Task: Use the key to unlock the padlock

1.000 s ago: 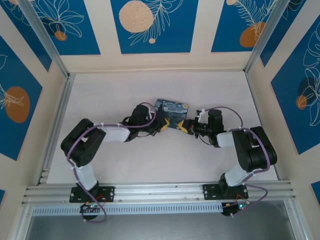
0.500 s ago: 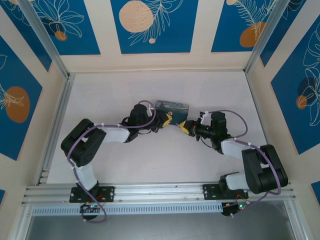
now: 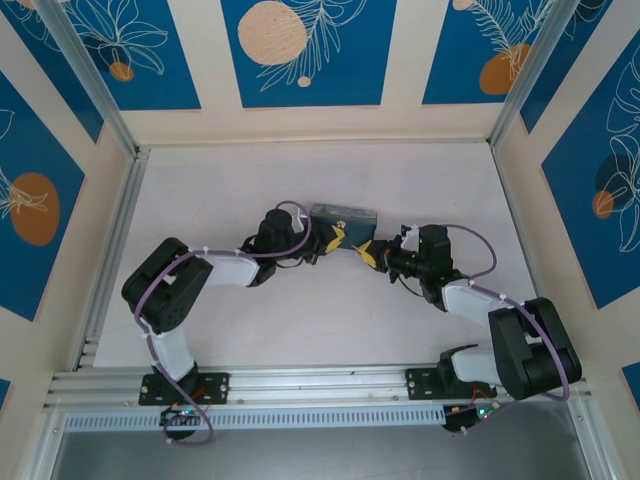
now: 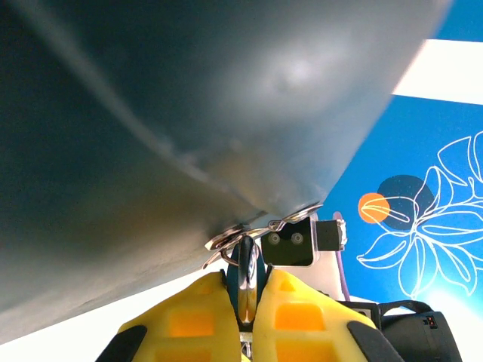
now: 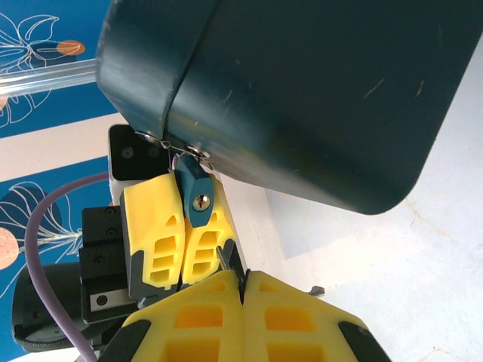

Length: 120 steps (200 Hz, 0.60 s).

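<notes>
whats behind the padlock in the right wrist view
The left tool's yellow fingers sit right behind the padlock, gripping it under the dark box's hasp. The padlock's back face is covered by its own body, so it cannot be seen.

I work in a robotics lab test cell. My table (image 3: 300, 170) is a bare white slab boxed in by aluminium profile posts (image 3: 88, 80) and cream wall panels (image 3: 400, 120) carrying printed blue leaf posters (image 3: 300, 50). My arm bases (image 3: 185, 385) are bolted to a slotted aluminium rail (image 3: 320, 378) along the table's near edge, and purple cables (image 5: 30, 256) run along the links.
</notes>
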{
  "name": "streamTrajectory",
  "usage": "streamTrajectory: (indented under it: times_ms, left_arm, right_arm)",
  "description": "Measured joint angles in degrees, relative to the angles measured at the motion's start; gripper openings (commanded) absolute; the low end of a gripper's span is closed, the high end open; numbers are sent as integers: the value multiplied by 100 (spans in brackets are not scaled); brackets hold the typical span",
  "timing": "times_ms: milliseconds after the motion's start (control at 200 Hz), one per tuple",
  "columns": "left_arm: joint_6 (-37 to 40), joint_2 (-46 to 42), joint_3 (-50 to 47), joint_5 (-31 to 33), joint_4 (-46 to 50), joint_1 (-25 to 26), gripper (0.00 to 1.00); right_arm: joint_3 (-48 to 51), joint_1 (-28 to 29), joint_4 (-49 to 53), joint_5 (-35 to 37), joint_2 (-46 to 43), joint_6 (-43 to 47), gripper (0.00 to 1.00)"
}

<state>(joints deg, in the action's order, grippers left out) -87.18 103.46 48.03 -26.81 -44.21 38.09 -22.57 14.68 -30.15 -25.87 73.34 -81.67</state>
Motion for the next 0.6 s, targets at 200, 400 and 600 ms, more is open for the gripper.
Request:
streamTrajectory:
  times_ms: [200,400,600]
  left_arm:
    - [0,0,0,2,0,0,0]
    - [0,0,0,2,0,0,0]
    - [-2,0,0,0,-2,0,0]
  right_arm:
    - [-24,35,7,138,7,-83,0]
    - [-175,129,2,197,146,-92,0]
    - [-273,221,-24,262,339,-111,0]
